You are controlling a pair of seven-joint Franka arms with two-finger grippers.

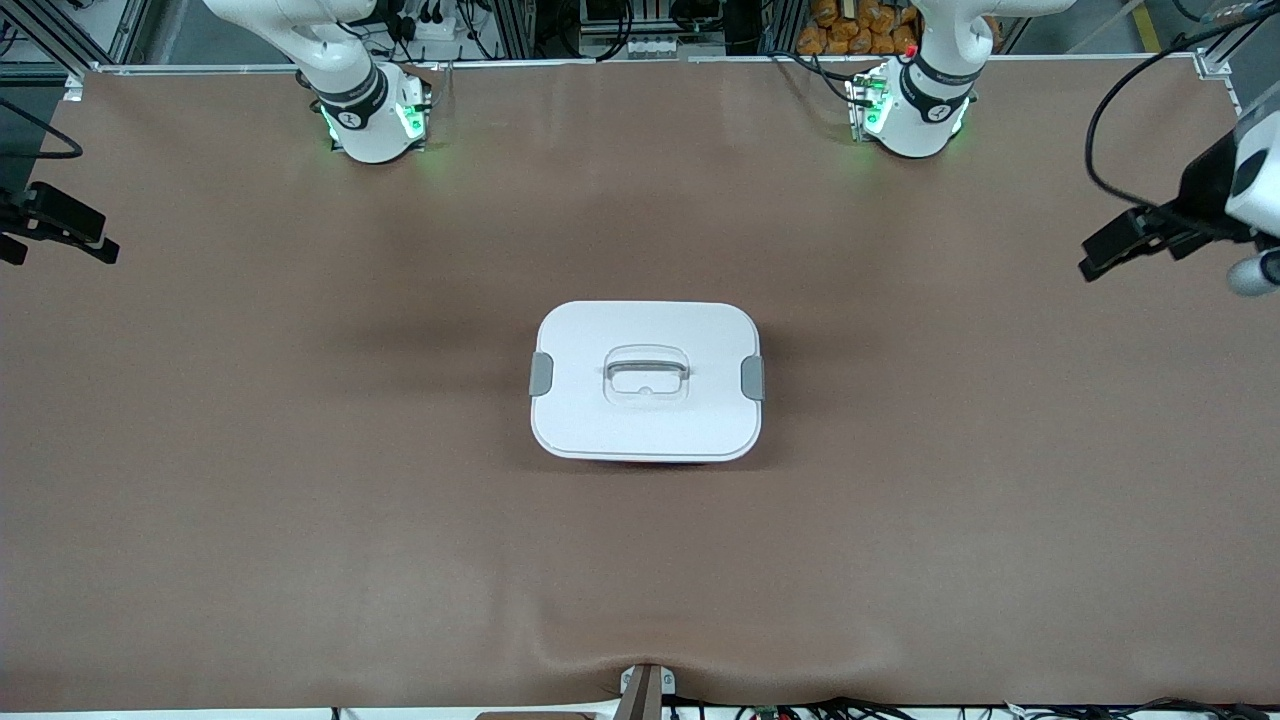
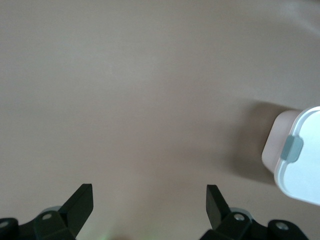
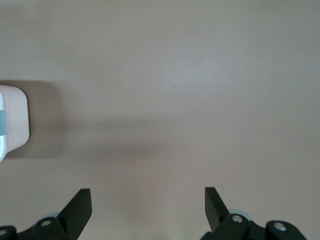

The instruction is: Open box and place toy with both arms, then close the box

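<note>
Box (image 1: 646,381) sits shut mid-bench, lid clipped at both short ends, long axis running from one arm's end of the bench to the other, and you'll notice no toy in sight. Your left gripper (image 2: 149,206) hangs over bare bench at its own end, fingers spread and empty; your right gripper (image 3: 148,207) mirrors it, well apart from the box, the left arm nearer.

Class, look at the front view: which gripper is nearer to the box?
The left gripper is nearer. The left gripper hangs open over the table's left-arm end, the right gripper open over the right-arm end, with the box between them.
</note>
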